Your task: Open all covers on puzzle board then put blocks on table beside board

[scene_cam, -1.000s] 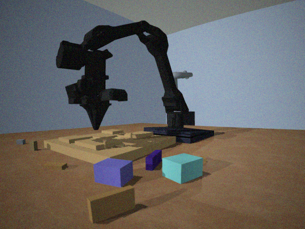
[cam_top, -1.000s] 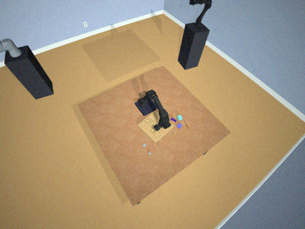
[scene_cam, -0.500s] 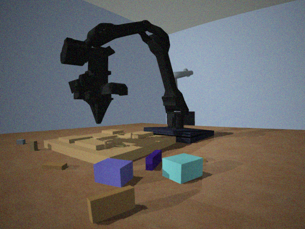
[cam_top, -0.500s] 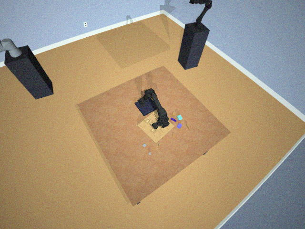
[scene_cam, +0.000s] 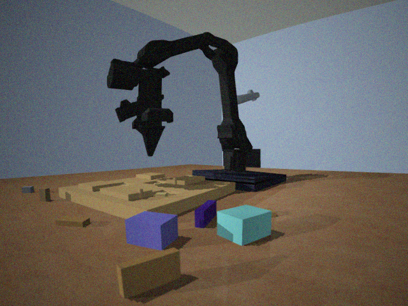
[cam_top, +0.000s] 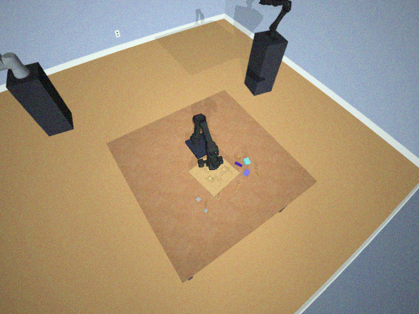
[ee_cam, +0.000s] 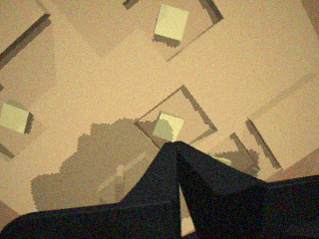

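top: high in a room corner, looking steeply down and far off at the board (cam_top: 213, 178) mid-table.
exterior: near table height, close beside the board (scene_cam: 131, 194), facing across it to the arm's base.
wrist: on the arm, looking straight down, close over the board (ee_cam: 234, 70).
shared: all three see the board.
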### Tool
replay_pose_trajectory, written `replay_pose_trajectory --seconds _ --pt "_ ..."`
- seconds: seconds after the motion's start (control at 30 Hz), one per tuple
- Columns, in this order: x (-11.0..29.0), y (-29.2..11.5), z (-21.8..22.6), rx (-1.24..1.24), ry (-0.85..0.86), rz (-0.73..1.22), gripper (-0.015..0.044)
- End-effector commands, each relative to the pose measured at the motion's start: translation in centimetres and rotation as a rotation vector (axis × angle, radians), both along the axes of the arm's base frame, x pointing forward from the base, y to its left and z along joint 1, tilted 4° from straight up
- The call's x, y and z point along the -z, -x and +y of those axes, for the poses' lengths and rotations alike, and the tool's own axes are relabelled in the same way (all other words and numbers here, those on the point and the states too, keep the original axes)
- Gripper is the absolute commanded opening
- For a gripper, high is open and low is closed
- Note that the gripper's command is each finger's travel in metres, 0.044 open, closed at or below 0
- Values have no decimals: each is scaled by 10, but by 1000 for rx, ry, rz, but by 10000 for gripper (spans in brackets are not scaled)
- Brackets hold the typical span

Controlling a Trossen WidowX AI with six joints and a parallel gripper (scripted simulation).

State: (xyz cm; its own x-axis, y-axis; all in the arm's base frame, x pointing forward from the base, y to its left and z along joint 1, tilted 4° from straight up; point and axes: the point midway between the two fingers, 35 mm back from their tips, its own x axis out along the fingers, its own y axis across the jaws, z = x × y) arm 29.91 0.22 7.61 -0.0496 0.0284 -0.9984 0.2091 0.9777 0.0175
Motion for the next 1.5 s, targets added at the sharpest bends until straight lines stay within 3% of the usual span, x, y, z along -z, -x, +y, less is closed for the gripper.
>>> replay_pose_trajectory --seconds 0.0,0.33,0.53,0.9,1.47 --pt "0 19 -10 110 11 6 0" --pt "3 68 -29 402 29 15 0" --pt "8 69 -30 407 29 15 0" --pt "53 74 -29 407 29 15 0" --pt "65 75 -29 407 29 15 0"
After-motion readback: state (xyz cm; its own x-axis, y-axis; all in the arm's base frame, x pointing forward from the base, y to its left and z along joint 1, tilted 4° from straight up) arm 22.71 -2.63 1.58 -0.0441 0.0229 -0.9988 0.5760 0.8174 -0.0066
